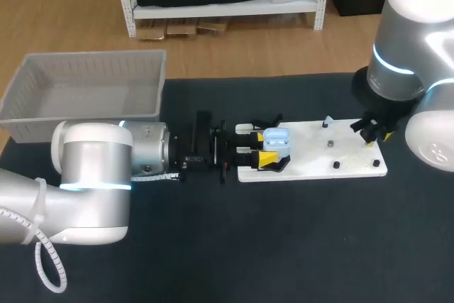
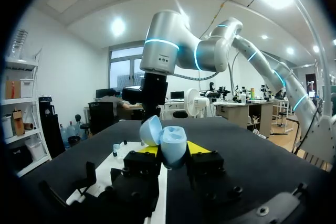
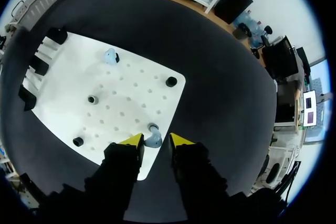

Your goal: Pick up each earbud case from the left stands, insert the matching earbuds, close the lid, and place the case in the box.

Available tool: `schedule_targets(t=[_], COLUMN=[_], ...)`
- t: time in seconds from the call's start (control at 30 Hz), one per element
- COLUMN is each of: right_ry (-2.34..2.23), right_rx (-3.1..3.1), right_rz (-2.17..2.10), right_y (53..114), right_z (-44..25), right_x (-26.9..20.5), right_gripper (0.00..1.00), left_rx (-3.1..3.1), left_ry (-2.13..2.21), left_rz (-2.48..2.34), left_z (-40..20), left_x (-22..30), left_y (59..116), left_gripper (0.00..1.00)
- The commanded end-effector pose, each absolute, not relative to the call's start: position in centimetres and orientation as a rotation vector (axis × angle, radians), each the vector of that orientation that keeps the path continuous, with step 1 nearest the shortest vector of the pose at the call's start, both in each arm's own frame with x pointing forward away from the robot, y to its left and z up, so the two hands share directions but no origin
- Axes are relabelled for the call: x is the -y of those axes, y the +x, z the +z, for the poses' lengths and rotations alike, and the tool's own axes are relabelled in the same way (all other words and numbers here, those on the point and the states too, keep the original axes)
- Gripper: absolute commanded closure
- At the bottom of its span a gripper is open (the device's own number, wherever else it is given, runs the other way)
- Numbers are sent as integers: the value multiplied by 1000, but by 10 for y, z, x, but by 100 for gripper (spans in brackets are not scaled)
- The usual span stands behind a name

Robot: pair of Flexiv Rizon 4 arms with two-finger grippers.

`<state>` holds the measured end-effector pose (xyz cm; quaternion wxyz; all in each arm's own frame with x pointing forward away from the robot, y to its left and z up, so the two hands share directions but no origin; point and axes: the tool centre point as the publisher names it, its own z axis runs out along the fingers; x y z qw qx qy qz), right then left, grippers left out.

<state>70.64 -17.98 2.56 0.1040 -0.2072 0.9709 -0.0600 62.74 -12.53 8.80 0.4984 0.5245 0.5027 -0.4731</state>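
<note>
A: While we are looking down on the dark surface [image 1: 298, 246], where is the earbud case [image 1: 275, 140] sitting?
B: Our left fingers [image 2: 198, 147] are gripping it, lid open, at the white board's [image 1: 355, 148] left end.
A: And our right fingers [image 3: 131, 140]?
B: They are hovering, narrowly parted, over a blue earbud [image 3: 154, 136] near the board's right edge.

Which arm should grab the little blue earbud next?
The right arm. The right gripper is open, just over an earbud on the white board, a finger on each side. The left gripper is busy, shut on the open case.
</note>
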Motion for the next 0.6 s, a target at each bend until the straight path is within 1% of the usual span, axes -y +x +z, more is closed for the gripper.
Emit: schedule_targets(t=[0.03, 0.2, 0.23, 0.27, 0.3, 0.6], right_ry=[-610, -613, -614, -615, -614, -620], right_rx=[-2862, -2870, -2871, -2871, -2872, -2874], right_rz=[-183, -184, -184, -185, -186, -199], right_y=[706, 706, 706, 706, 706, 702], right_z=[25, 23, 23, 23, 23, 29], right_x=[178, 178, 178, 178, 178, 179], right_gripper=[72, 75, 82, 95, 100, 100], left_rx=[-1219, -1219, -1219, -1219, -1219, -1219], left_ry=[1264, 1264, 1264, 1264, 1264, 1264], left_rz=[-1137, -1137, -1137, -1137, -1137, -1137], left_z=[88, 88, 88, 88, 88, 88], left_x=[126, 126, 126, 126, 126, 126], left_y=[626, 626, 626, 626, 626, 626], left_gripper=[100, 100, 100, 100, 100, 100])
